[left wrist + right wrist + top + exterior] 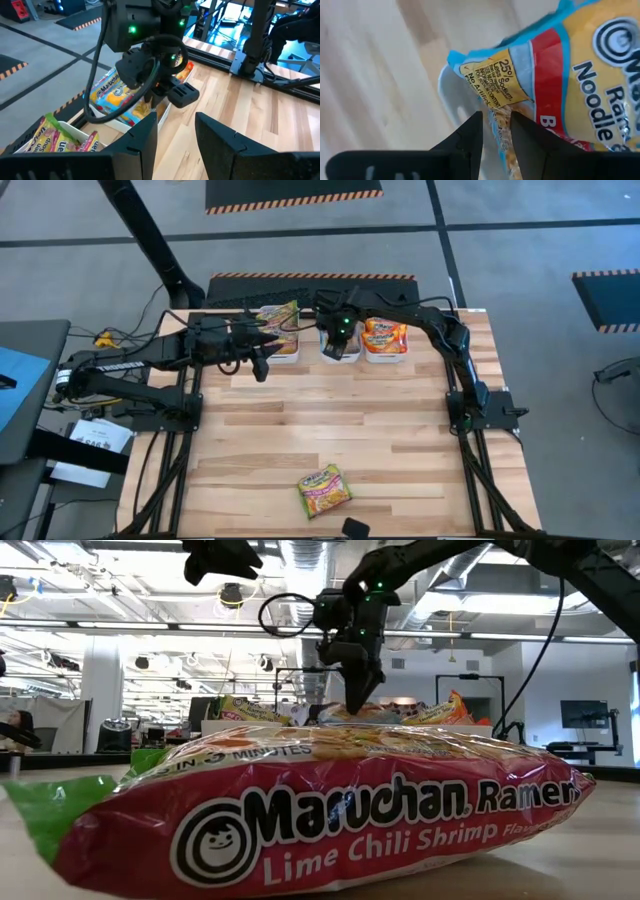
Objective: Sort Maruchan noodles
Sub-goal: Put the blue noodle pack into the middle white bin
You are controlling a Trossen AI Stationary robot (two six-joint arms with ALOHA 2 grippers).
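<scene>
Loose packet: a green-edged Maruchan noodle packet (324, 490) lies flat on the table near the 6 o'clock edge, its long axis tilted toward 2 o'clock; the low view shows its "Lime Chili Shrimp" label (330, 825) facing the camera.
Sorted packets: three white bins (283, 351) stand in a row at the 12 o'clock side; green-edged packets (277, 316) at the 11 o'clock end, orange packets (385, 335) at the 1 o'clock end.
Middle bin: a blue-edged packet (560, 75) lies in it, one corner poking over the rim.
Right gripper (340, 340): hangs over the middle bin, fingers (470, 137) part open with the packet's corner beyond their tips.
Left gripper (261, 365): hovers just in front of the green bin, jaws parted and holding nothing.
Surface: pale wood-plank tabletop (350, 430) on a black frame.
Room: grey floor with hazard-striped mats; open office with ceiling ducts behind.
</scene>
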